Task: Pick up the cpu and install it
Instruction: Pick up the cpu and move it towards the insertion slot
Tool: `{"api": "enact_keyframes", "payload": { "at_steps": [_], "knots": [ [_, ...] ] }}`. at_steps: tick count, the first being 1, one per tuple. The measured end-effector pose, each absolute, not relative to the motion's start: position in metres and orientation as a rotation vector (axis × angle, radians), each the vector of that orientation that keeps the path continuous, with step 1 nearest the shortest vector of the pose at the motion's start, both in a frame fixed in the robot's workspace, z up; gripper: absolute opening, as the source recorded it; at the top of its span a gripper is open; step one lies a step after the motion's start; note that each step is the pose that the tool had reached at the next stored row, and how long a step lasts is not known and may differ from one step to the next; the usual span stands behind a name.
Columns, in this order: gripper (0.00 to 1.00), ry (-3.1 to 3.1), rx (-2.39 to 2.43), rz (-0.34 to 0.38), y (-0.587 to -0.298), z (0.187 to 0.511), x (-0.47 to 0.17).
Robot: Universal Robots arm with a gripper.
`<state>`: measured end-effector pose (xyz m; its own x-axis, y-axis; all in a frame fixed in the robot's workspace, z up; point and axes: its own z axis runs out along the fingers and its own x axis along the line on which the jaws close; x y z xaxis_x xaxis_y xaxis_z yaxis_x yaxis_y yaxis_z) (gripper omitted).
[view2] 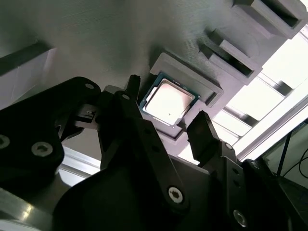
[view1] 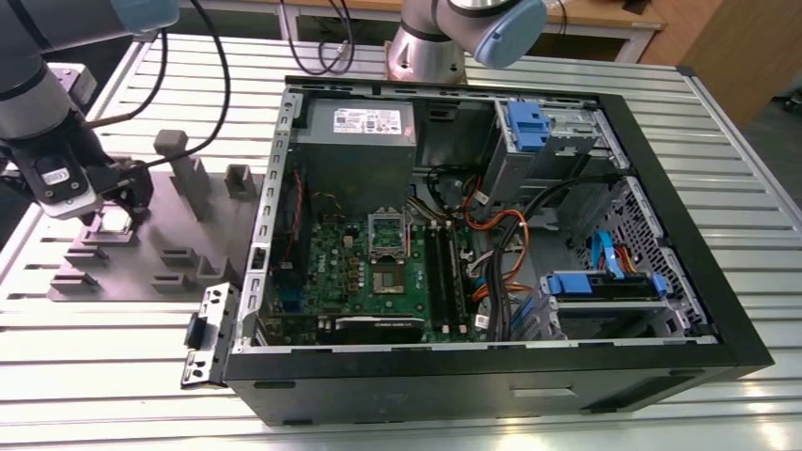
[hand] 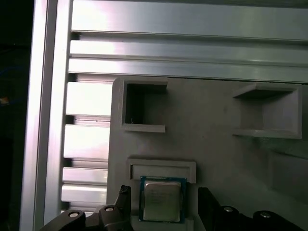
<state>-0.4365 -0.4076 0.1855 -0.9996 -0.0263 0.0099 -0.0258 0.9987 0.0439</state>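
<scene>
The cpu (view2: 168, 102), a small square chip with a silver top, lies flat in a shallow pocket of the grey fixture plate (view1: 150, 268) on the exterior view's left. It also shows in the first wrist view (hand: 162, 199). My gripper (view1: 115, 209) hangs right over it, open. In both wrist views its black fingers (view2: 204, 132) stand one on each side of the chip with a gap to it. The gripper (view2: 168, 98) (hand: 163, 191) holds nothing.
An open computer case (view1: 501, 366) lies on the slatted aluminium table (view1: 739, 169), with a green motherboard (view1: 345, 263) and its metal socket frame (view1: 389, 237) inside. Grey upright blocks (view1: 188, 178) rise from the fixture plate. A second arm's base (view1: 426, 52) stands behind the case.
</scene>
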Motion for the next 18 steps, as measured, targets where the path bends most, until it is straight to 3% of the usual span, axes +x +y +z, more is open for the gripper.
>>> {"api": "enact_keyframes", "payload": {
  "at_steps": [18],
  "knots": [
    [0.65, -3.131, 0.032, -0.037, -0.4066, 0.1831, -0.4364]
  ]
}}
